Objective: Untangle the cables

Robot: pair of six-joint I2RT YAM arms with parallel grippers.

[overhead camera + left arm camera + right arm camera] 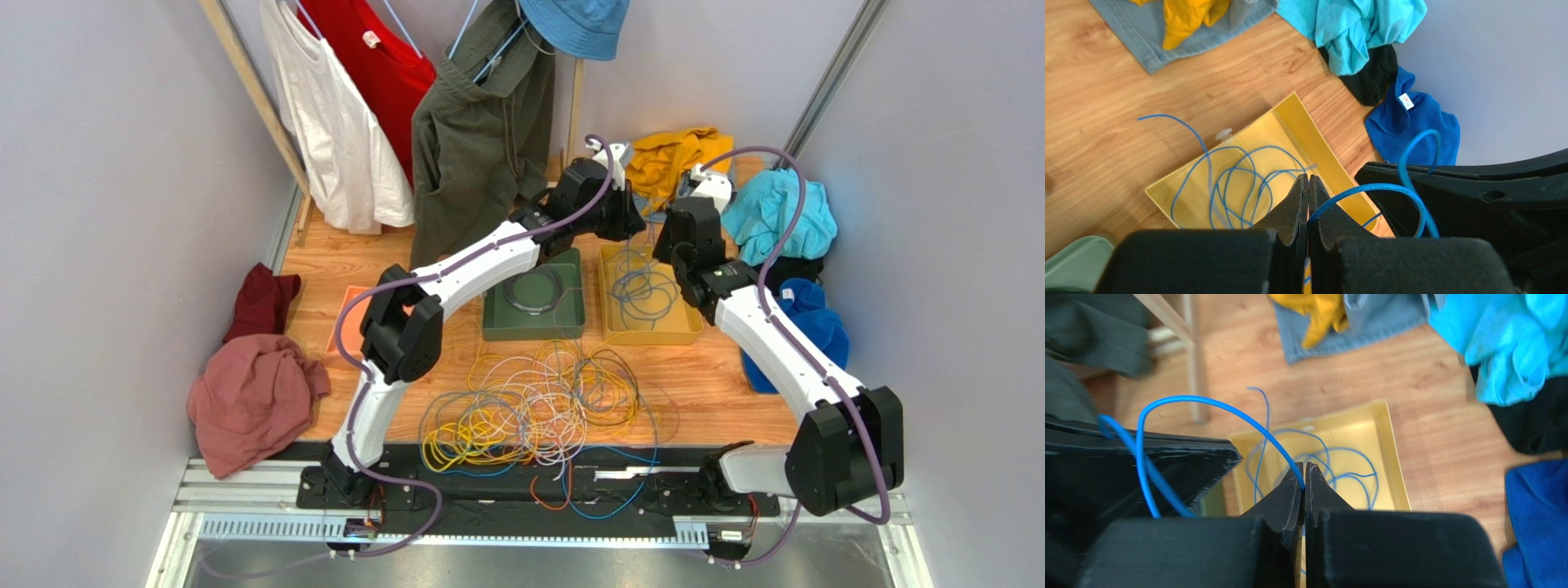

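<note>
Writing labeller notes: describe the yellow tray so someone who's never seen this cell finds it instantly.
On the wooden table, past the tangled cable pile, two trays sit side by side at mid-table. The yellow tray is the right one. Unlike the green tray with its grey coil, it holds loose loops of blue cable.

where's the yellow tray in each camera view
Top external: yellow tray at centre right, beside the green tray.
Left wrist: centre, beyond the left gripper, shut on the blue cable.
Right wrist: centre, beyond the right gripper.
Shared landmark: turquoise cloth, up and right of the tray.
</note>
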